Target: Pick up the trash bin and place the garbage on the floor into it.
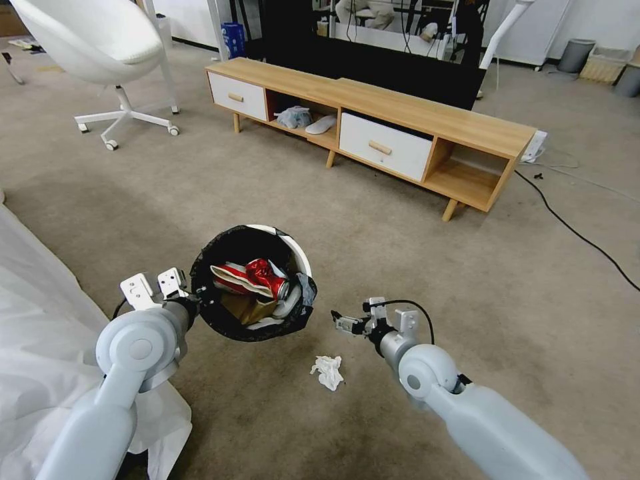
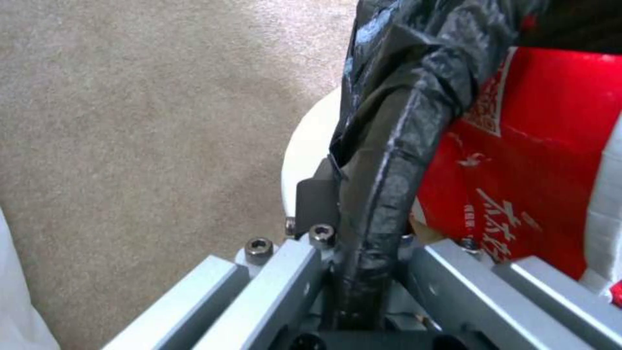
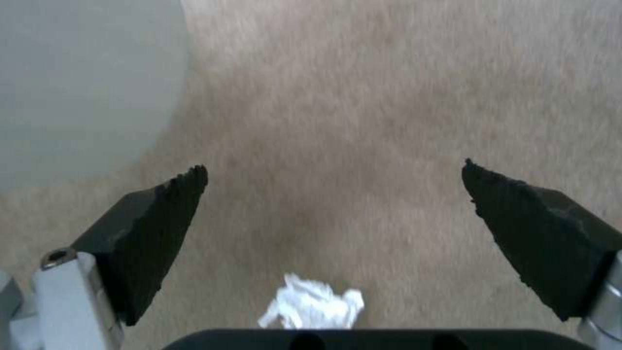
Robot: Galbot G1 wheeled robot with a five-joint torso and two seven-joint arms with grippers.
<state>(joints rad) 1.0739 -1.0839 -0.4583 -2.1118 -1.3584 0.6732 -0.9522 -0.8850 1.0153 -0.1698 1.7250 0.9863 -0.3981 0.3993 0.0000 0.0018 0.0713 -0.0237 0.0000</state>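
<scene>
White plastic, one trash bin [image 1: 301, 252] is clamped at its black-lined rim by the left gripper [image 1: 198, 301]. One tissue [image 1: 327, 371] lies on carpet beneath the wide-open, empty right gripper [image 1: 339, 321]; bin's contents partly hidden.

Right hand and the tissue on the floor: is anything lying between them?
Nothing. In the right wrist view the open right hand has only bare carpet between it and the white tissue.

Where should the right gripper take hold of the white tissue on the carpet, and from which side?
Probably around its bunched middle, coming straight down from above. The tissue lies as a low, crumpled wad on the carpet, with no edge to get under. The right gripper is open, and nothing crowds the wad.
</scene>
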